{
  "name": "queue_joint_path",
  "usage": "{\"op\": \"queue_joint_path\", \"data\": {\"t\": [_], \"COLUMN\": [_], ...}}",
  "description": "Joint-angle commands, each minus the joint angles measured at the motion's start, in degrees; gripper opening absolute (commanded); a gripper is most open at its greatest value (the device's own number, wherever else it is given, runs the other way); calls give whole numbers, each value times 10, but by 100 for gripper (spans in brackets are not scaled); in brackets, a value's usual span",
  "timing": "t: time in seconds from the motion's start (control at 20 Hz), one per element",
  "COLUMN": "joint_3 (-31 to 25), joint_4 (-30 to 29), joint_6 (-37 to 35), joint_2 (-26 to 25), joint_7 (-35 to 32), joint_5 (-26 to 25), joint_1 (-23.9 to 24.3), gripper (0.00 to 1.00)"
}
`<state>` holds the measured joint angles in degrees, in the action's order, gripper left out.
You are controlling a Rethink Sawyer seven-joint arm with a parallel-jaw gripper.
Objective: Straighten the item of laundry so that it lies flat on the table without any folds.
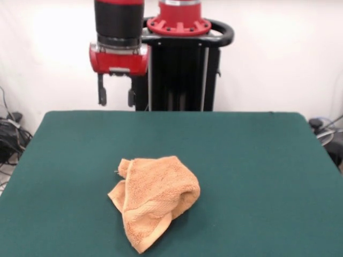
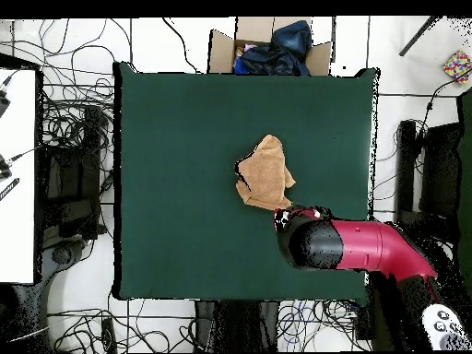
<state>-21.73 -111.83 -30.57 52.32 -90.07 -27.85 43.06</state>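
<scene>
Green felt table [image 1: 257, 160], white wall behind, cable clutter on the floor around it. Towel [image 1: 154, 199] sits crumpled near the table's middle, toward the camera-side edge in the front view, folded over itself into a lumpy wedge. Orange-tan terry, looped pile, woven band and hem visible along the lower point. I expect it to be light, limp and grippy against the felt, so it should drag rather than slide; the layers will probably cling together. Best hold looks like the exposed hemmed corner at the bottom tip: pinch there, lift, pull outward to unfold. My gripper [image 1: 115, 95] hangs high above the table, just beside the towel in the overhead view, fingers [image 1: 102, 92] spread with nothing between them. Cardboard box [image 2: 267, 46] with dark fabric beyond one table edge.
</scene>
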Motion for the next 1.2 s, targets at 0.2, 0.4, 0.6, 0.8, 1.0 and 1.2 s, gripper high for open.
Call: {"op": "queue_joint_path", "data": {"t": [0.2, 0.4, 0.6, 0.8, 1.0, 1.2], "joint_3": [-11, -14, -19, -26, -29, -28], "joint_4": [49, 79, 100, 119, 138, 153], "joint_6": [53, 48, 45, 45, 31, 25], "joint_2": [-115, -147, -166, -185, -181, -180], "joint_7": [-11, -7, -3, -5, 0, 0], "joint_5": [-57, -59, -58, -52, -47, -44], "joint_1": [-33, -34, -36, -44, -53, -61], "gripper": [100, 100, 100, 100, 100, 100]}}
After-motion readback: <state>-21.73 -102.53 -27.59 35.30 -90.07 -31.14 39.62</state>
